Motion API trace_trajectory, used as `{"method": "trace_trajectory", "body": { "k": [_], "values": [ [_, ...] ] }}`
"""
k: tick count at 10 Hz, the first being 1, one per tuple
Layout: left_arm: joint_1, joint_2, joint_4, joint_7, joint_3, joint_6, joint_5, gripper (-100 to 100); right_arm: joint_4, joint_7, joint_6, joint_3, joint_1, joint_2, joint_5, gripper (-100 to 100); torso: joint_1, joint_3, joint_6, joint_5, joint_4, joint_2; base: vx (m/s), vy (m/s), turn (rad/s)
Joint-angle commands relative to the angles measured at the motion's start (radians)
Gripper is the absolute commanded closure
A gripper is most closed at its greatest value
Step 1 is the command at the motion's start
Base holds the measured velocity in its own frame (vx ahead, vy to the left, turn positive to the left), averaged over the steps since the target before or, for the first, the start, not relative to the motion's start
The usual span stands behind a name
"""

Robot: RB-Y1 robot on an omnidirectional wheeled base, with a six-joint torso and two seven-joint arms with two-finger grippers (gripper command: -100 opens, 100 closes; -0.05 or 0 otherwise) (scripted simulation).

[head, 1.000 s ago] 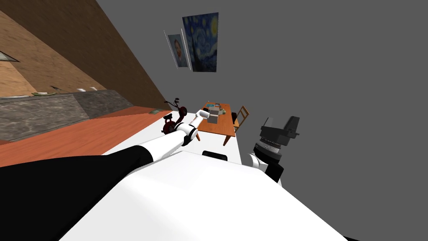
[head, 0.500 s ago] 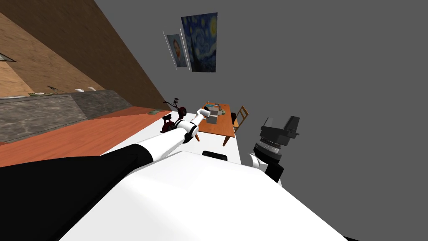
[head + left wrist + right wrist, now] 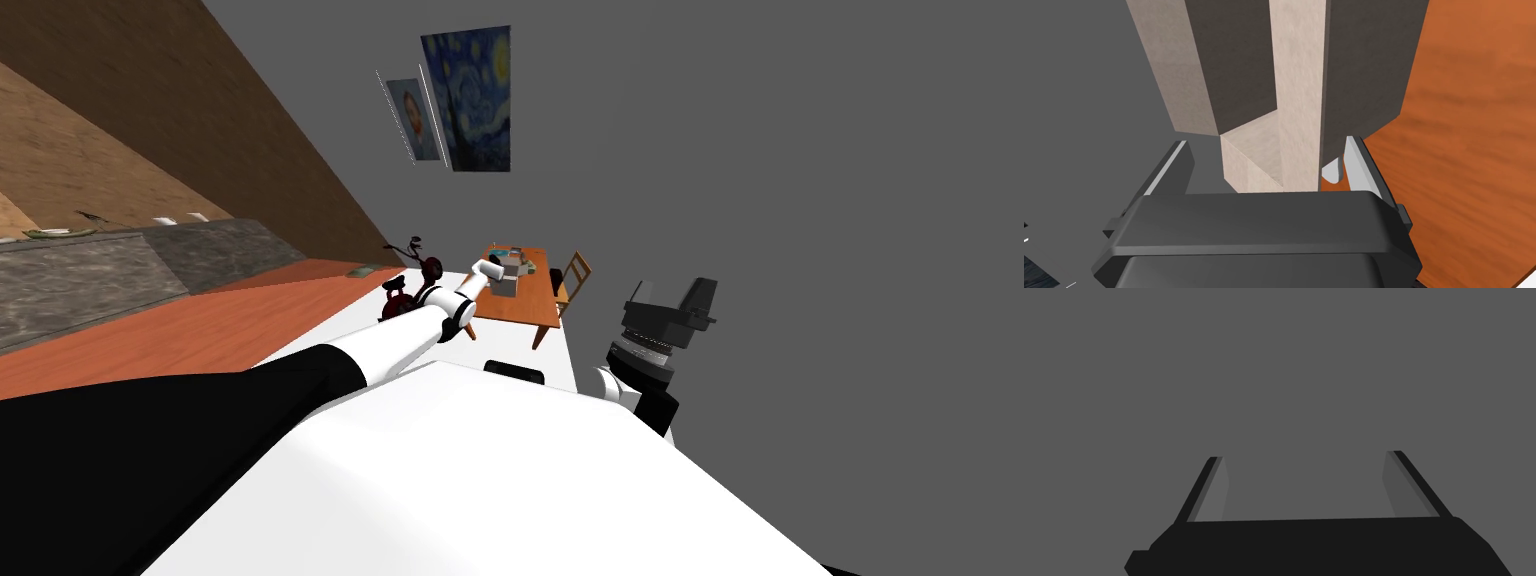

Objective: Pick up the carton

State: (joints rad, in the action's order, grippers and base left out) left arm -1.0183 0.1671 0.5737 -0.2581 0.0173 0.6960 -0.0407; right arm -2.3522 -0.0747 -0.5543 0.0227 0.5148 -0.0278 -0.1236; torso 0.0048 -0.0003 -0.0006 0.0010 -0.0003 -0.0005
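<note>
The left end effector (image 3: pixel 1264 145) is open over the orange wooden surface (image 3: pixel 1464 125). Its fingers (image 3: pixel 1360 167) stand either side of the carton (image 3: pixel 1296 75) and do not press it. The carton is a beige and dark grey box that stands upright by the surface's left edge (image 3: pixel 478 292). Small items (image 3: pixel 522 254) sit at the far end. A chair (image 3: pixel 576 274) stands at the surface's right side and an exercise bike (image 3: pixel 415 272) near its left. The right end effector (image 3: pixel 1306 455) is open and raised beside the chest.
</note>
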Motion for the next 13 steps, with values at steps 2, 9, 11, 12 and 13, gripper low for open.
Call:
{"method": "trace_trajectory", "body": {
  "k": [2, 9, 11, 12, 13],
  "values": [
    [0.018, -0.011, 0.024, -0.078, 0.003, 0.021, 0.068, -100, 0.0, 0.0, 0.0, 0.0, 0.0, 0.0, 0.0, 0, 0.002, 0.0, 0.0, 0.0, 0.0, 0.0, 0.005, 0.107, -0.206],
    [0.057, -0.035, 0.077, -0.253, 0.012, 0.063, 0.224, -100, 0.0, 0.0, 0.0, 0.0, 0.0, 0.0, 0.0, 0, 0.002, 0.0, 0.0, 0.001, 0.0, 0.001, -0.007, 0.101, -0.165],
    [0.059, -0.035, 0.082, -0.248, 0.011, 0.066, 0.22, 100, 0.0, 0.0, 0.0, 0.0, 0.0, 0.0, 0.0, 0, -0.002, 0.0, -0.001, 0.0, 0.0, 0.0, -0.003, 0.014, 0.001],
    [0.06, -0.035, 0.081, -0.247, 0.011, 0.067, 0.219, 100, 0.0, 0.0, 0.0, 0.0, 0.0, 0.0, 0.0, 0, -0.004, 0.0, -0.001, -0.001, 0.001, -0.001, -0.006, 0.001, 0.002],
    [0.061, -0.036, 0.08, -0.248, 0.011, 0.067, 0.219, 100, 0.0, 0.0, 0.0, 0.0, 0.0, 0.0, 0.0, 0, -0.005, 0.001, 0.0, -0.002, 0.002, 0.0, 0.007, 0.003, -0.001]
  ]
}}
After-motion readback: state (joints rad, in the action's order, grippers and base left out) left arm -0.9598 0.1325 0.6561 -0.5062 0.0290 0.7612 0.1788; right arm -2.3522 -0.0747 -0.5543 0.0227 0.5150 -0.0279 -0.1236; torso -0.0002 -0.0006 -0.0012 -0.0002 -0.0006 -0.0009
